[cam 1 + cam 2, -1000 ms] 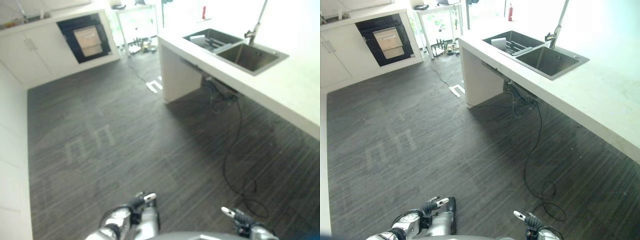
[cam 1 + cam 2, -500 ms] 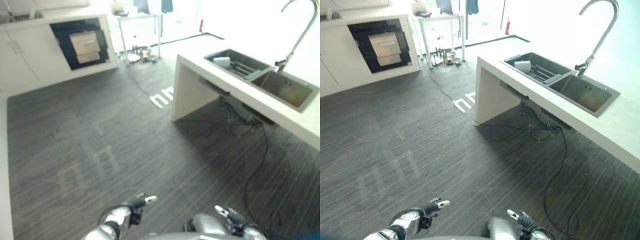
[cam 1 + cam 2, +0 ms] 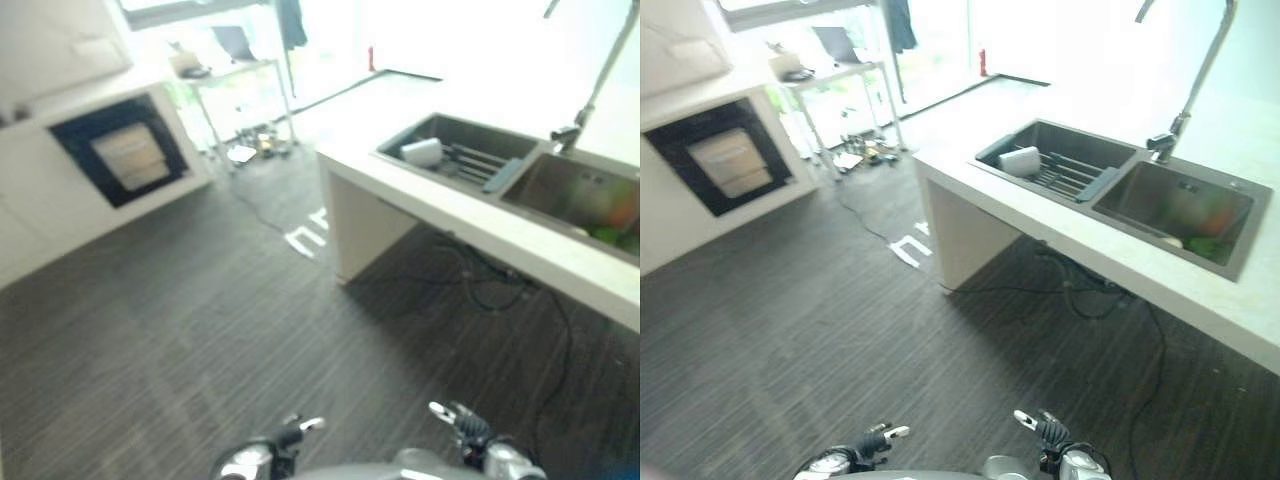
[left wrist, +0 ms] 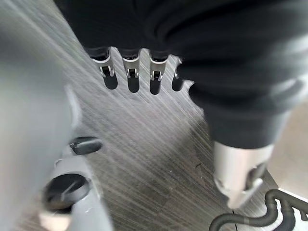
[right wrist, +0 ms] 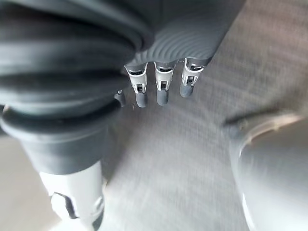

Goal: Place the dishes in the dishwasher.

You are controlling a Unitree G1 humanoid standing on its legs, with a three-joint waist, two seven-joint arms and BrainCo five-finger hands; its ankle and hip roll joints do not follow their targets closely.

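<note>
1. Left eye view: at the far left an oven (image 3: 122,155) with a dark front is set in white cabinets (image 3: 40,215), across the dark striped floor (image 3: 170,330).
2. Just right of the oven, a small white-legged table (image 3: 232,72) stands by the bright window, with clutter on the floor beneath it.
3. Low at the view's bottom edge, the left hand (image 3: 290,436) hangs over the floor; in the left wrist view its fingers (image 4: 131,77) are straight, spread in a row and holding nothing.
4. Beside it, the right hand (image 3: 462,427) also hangs low; in the right wrist view its fingers (image 5: 161,89) are straight and empty.
5. Further right, a white counter (image 3: 1060,235) carries a double sink (image 3: 1120,190) with a tall tap (image 3: 1188,90).
6. The dishes: a white cup (image 3: 1019,161) lies on its side on the rack in the sink's left basin; blurred orange and green items (image 3: 1205,228) sit in the right basin.
</note>
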